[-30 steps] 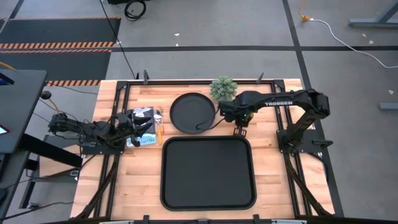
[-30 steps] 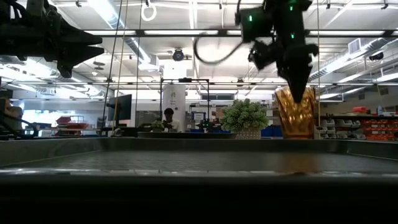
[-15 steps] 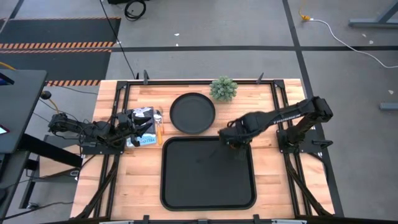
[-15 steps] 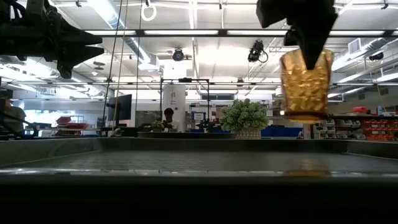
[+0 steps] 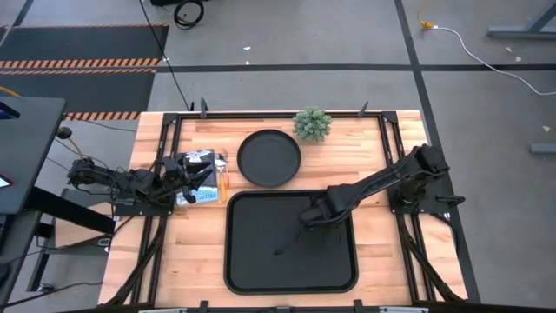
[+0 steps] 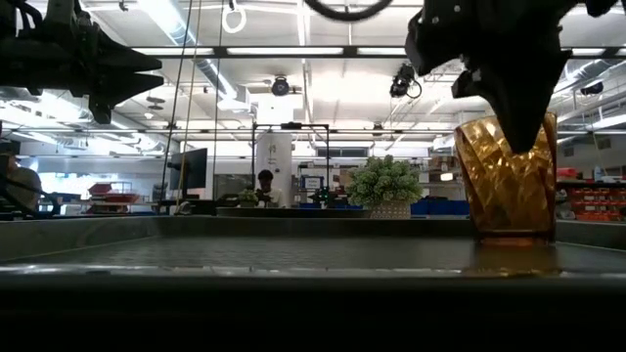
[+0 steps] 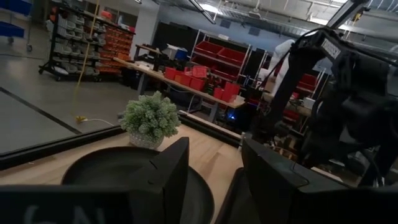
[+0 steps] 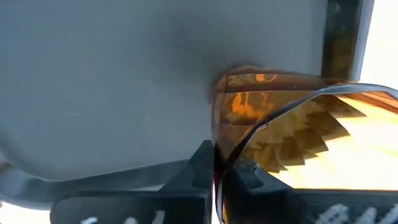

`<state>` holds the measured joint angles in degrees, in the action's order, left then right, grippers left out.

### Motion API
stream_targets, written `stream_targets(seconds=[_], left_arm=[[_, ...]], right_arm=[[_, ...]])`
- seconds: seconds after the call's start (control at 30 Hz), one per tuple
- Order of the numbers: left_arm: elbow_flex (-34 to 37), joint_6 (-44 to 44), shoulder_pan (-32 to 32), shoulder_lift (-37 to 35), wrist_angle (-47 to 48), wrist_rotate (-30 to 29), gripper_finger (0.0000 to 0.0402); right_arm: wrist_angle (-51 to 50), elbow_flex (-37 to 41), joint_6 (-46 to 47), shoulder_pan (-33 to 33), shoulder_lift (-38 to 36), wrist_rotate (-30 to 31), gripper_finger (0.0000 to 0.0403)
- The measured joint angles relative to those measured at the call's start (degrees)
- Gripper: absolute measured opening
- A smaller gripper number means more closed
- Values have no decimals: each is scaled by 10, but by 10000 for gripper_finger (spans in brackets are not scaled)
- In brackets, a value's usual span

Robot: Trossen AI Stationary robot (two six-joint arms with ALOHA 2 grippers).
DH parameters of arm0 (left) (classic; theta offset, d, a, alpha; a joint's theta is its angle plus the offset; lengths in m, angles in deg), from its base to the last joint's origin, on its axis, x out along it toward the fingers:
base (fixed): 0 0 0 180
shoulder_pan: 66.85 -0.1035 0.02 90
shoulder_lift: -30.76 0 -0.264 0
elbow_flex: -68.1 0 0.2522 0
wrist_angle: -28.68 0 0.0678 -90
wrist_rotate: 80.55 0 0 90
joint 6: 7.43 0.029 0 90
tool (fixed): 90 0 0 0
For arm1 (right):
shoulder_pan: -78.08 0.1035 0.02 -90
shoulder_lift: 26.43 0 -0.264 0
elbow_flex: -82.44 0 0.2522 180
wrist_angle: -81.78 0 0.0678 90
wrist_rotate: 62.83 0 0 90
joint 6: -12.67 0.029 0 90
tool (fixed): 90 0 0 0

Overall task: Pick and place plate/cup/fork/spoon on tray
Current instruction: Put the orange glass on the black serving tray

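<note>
Over the large black rectangular tray [image 5: 261, 261], right gripper [image 8: 217, 174] pinched on translucent amber tumbler's [image 6: 507, 176] rim; left gripper [image 7: 211, 180] parted, empty.

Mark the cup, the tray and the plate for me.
cup [image 6: 507, 181], low view, its faceted amber wall.
tray [image 5: 261, 252], high view, bare floor left of the arm.
plate [image 5: 268, 157], high view, its centre.

left gripper [image 5: 207, 180]: parked at table's left, fingers apart | right gripper [image 5: 314, 215]: stretched forward, pinched closed, low
</note>
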<state>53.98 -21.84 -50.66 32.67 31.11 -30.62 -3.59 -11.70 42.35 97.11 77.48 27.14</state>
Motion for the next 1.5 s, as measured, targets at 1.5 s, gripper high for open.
stream_targets(seconds=[1.5], left_arm=[[0,0,0,0,1,0,158]], right_arm=[[-9,37,12,-16,-11,35,118]])
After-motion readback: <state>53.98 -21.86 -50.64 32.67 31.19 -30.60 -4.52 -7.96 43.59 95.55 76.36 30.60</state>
